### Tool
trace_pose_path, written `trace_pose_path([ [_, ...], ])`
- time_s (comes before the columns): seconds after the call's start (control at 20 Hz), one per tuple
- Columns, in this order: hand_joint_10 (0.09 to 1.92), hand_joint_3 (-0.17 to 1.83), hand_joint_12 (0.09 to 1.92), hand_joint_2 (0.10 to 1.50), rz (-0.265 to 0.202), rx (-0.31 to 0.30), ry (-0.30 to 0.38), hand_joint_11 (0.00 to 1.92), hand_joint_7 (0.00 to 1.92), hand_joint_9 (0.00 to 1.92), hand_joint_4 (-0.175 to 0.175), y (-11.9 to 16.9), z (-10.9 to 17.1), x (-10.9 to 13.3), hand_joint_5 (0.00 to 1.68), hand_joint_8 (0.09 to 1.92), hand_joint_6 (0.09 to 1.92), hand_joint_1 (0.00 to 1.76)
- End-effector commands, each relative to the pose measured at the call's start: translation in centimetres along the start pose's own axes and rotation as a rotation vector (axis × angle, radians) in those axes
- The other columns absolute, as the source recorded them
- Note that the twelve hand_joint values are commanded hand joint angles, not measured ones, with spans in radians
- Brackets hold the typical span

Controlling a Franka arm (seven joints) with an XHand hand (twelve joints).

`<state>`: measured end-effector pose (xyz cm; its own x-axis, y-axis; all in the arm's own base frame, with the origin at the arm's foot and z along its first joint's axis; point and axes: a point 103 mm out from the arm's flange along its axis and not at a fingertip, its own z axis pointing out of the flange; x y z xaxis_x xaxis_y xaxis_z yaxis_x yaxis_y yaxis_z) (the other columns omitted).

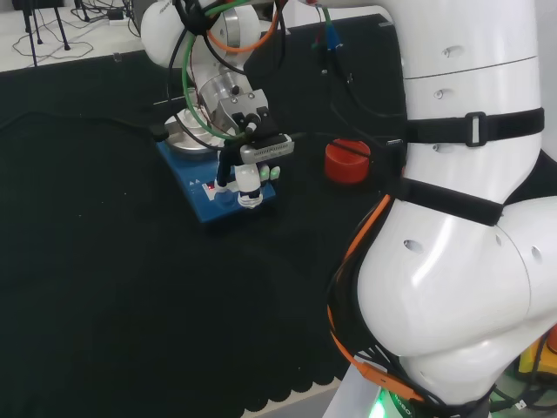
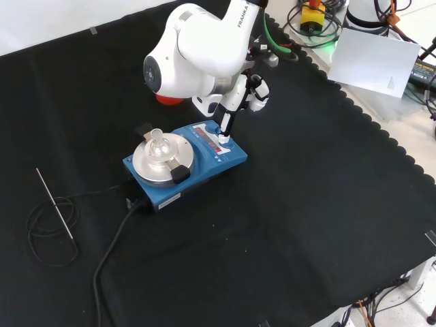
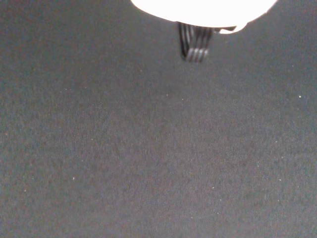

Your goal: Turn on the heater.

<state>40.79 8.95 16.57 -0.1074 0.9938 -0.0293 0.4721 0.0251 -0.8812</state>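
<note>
The blue heater (image 2: 187, 163) is sitting on the table (image 2: 293, 225) directly under the robot hand (image 2: 235, 102), which is pointing one straight finger (image 2: 225, 122) down onto its front control panel (image 2: 216, 141), seemingly pressing the power switch; a red stand (image 1: 346, 161) is waiting just beyond.

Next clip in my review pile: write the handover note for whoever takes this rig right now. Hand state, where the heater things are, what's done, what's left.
Hand: above the heater's front panel, one straight finger pointing down at the controls; it holds nothing.
Heater: blue hotplate on the black cloth, a small clear glass piece on its round metal plate. Its cable runs off toward the front view's bottom edge.
Red ribbed stand: right of the heater in the head view.
Done: finger brought to the panel; a small red light shows there in the head view.
Left: whether the switch has gone over cannot be told; check, then lift the hand away.
</note>
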Motion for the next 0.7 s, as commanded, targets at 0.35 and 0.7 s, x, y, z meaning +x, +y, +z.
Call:
trace_pose_path([
  [0.35, 1.65, 1.22, 1.54, 0.6, 0.013, -0.048, 0.01, 1.73, 1.66, 1.79, -0.013, -3.1, -1.8, 1.2, 0.16, 1.64, 0.09, 1.48],
  [0.7, 1.65, 1.22, 1.54, 0.6, 0.015, -0.074, 0.024, 1.73, 1.67, 1.79, -0.014, -4.5, -2.3, 0.6, 0.16, 1.64, 0.09, 1.48],
])
